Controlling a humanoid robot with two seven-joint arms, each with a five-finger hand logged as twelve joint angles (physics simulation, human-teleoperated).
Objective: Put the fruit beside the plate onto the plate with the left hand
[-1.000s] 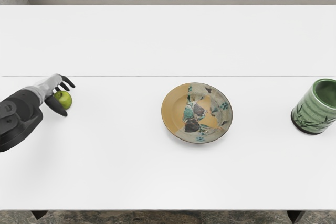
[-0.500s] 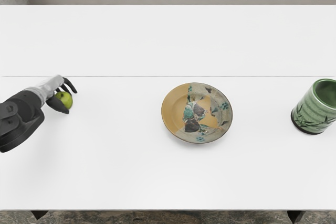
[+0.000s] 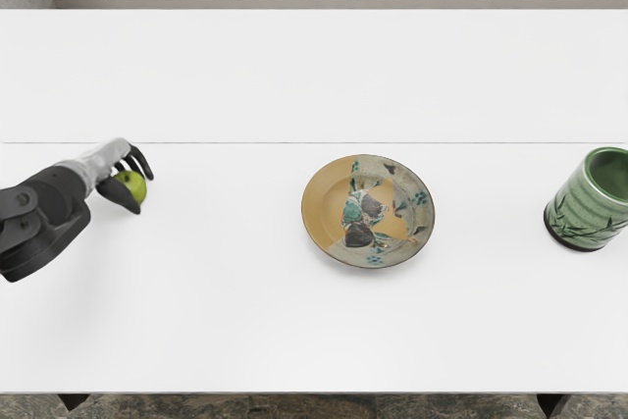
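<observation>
A small green apple (image 3: 131, 184) is at the far left of the white table, held in my left hand (image 3: 128, 179), whose dark fingers curl around it. The arm comes in from the left edge. The apple seems slightly off the table surface, though I cannot tell for sure. A tan plate (image 3: 324, 193) with a blue-green painted pattern lies at the table's middle, well to the right of the hand and apart from it. The right hand is out of view.
A green ceramic cup (image 3: 591, 199) with a leaf pattern stands at the right edge of the table. A faint seam line (image 3: 314, 142) crosses the table behind the plate. The table's front edge runs along the bottom.
My left hand's fingers have closed around the apple, and hand and apple have shifted a little to the right.
</observation>
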